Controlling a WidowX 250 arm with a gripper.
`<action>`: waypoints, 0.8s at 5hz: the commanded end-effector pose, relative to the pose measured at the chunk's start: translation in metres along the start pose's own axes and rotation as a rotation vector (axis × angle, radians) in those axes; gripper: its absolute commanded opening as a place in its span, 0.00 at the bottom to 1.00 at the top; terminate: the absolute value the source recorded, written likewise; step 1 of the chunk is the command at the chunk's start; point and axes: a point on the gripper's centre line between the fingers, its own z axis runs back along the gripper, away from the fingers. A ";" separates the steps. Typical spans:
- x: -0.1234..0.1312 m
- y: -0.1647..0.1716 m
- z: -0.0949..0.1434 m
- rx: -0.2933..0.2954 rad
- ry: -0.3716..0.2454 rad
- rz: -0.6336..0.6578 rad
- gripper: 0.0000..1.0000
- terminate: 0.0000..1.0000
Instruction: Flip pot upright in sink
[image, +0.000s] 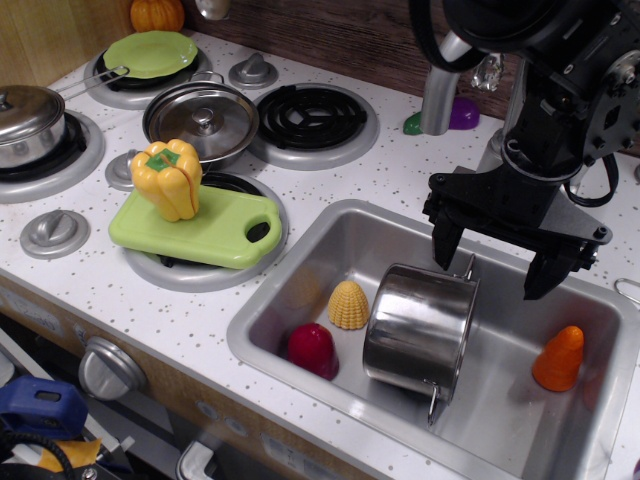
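Left of basin: yellow pepper (168, 178) upright on green cutting board (205, 227), clear of work zone; no concern. Steel lid (201, 120) on stove behind, likewise uninvolved.

Inside the sink (300, 268), left to right: red vegetable (312, 349) and yellow corn (348, 305) just beside the pot's closed base. The pot (418, 325) on its side near basin centre, mouth toward the right, one wire loop handle low at front, another at the upper rim. Orange carrot (560, 359) further right, apart from pot.

Gripper (497, 266) above the pot's open rim, fingers spread wide, holding nothing; left finger close to the upper handle, contact not determinable.

Risks judged from this layout:
- Smooth curved steel: likely slip or roll if pinched off-centre on the rim.
- Roll toward corn and red vegetable; possible jam against them, pot left tilted.
- Finger snagging on wire handle, causing drag instead of a clean flip.
- Carrot possibly struck if the mouth swings right.
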 end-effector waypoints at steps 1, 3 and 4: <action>0.000 0.000 0.000 0.000 0.000 0.000 1.00 0.00; 0.000 -0.003 -0.012 0.256 -0.013 -0.151 1.00 0.00; -0.001 -0.003 -0.019 0.343 -0.018 -0.218 1.00 0.00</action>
